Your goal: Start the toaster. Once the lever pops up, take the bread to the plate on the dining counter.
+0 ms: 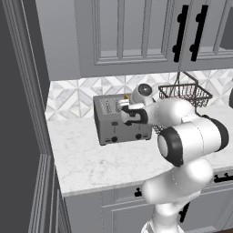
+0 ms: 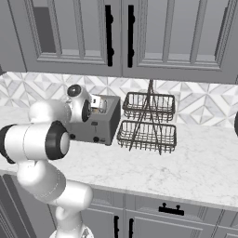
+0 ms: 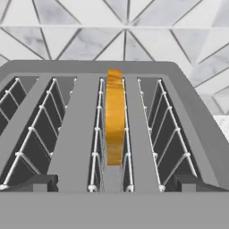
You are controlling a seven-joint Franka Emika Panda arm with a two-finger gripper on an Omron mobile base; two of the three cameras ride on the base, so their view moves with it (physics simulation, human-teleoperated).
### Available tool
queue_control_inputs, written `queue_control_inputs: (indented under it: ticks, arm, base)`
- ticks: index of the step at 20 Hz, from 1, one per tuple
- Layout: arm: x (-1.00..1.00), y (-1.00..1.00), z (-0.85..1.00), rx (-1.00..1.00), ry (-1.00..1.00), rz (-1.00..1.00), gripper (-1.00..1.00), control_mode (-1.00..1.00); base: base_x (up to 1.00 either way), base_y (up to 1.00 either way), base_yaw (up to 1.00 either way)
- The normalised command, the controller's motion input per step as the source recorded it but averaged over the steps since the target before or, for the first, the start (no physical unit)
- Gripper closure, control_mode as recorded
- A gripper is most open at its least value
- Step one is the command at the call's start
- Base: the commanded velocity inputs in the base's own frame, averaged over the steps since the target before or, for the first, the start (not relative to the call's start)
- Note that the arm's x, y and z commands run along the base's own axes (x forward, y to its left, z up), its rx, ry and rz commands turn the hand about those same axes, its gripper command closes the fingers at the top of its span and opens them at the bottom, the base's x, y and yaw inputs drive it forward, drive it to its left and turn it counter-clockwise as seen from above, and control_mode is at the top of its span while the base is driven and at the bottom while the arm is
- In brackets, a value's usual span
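The grey four-slot toaster stands on the marble worktop against the tiled wall. My gripper hovers just over its top, open wide, with nothing between the fingers. In the hand view I look down into the slots of the toaster. The bread, an orange-brown crusted slice seen edge-on, stands in the third slot from the left, between my two dark fingertips. My hand covers part of the toaster's front, so the levers are unclear. The plate and the dining counter are out of view.
A two-tier dark wire basket rack stands close to the toaster's right. Grey upper cabinets with black handles hang overhead. A dark wall panel bounds the worktop on the left.
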Motion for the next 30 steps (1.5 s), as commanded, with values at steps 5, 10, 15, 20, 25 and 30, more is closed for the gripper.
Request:
queue_control_inputs:
  ticks: [5, 10, 15, 20, 25, 30]
  arm:
    - [0.18, 0.00, -0.12, 0.00, 0.00, 0.00, -1.00, -1.00]
    - [0.18, 0.00, -0.10, 0.00, 0.00, 0.00, -1.00, -1.00]
    - [0.18, 0.00, -0.08, 0.00, 0.00, 0.00, -1.00, -1.00]
    - [0.13, 0.00, -0.06, 0.00, 0.00, 0.00, -1.00, -1.00]
    - [0.05, 0.00, -0.05, 0.00, 0.00, 0.00, 1.00, -1.00]
    - [0.01, 0.00, -0.07, 0.00, 0.00, 0.00, 1.00, -1.00]
  base:
    - [0.00, 0.00, 0.00]
    - [0.00, 0.00, 0.00]
    - [0.00, 0.00, 0.00]
    - [0.00, 0.00, 0.00]
    - [0.00, 0.00, 0.00]
    - [0.00, 0.00, 0.00]
